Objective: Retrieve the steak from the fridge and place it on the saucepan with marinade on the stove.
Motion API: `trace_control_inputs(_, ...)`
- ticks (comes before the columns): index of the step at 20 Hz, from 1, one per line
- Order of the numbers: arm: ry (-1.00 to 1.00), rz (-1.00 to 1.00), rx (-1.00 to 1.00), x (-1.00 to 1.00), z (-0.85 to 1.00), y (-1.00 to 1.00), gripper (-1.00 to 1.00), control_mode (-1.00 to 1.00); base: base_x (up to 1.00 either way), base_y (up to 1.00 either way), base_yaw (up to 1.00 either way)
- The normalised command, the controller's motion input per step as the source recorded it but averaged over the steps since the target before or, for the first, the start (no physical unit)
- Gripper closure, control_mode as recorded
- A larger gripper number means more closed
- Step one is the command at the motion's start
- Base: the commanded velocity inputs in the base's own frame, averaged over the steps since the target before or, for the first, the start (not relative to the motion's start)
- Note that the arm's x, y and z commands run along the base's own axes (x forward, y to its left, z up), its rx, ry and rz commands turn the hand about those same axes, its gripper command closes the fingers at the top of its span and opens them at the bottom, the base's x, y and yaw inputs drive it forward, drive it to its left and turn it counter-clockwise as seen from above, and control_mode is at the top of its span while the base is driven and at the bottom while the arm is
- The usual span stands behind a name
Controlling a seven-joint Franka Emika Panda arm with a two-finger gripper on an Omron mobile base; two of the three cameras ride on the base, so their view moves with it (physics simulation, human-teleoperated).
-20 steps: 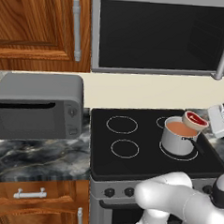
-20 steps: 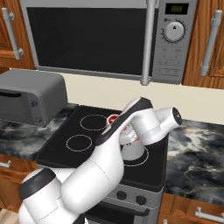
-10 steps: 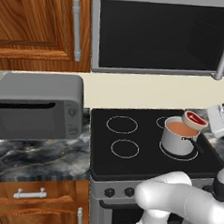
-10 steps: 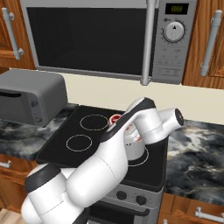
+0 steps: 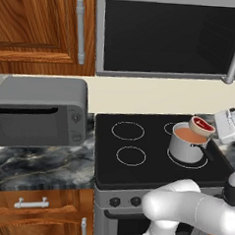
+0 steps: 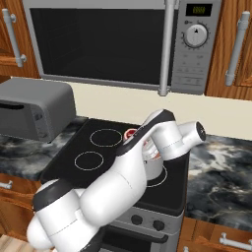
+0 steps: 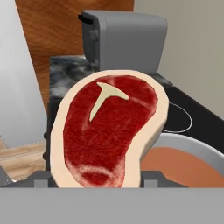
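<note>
We see the saucepan [image 5: 187, 148] on the stove's [image 5: 141, 165] front right burner, the steak [image 5: 201, 125] over its far rim, the toaster oven [image 5: 39, 111] left on the bench [image 5: 33, 166].

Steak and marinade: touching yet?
Cannot tell. In the left base view the steak sits tilted at the saucepan's far rim above the marinade, with no plain gap or contact visible.
</note>
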Motion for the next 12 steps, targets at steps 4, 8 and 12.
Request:
trace_control_inputs(4,0.00,0.00,0.00,0.14,-0.11,0.00,1.00,-1.00,0.00,0.00,0.00)
trace_control_inputs(8,0.00,0.00,0.00,0.15,-0.08,0.00,1.00,-1.00,0.00,0.00,0.00)
trace_control_inputs(12,0.02,0.00,0.00,0.15,0.00,0.00,1.00,-1.00,0.00,0.00,0.00)
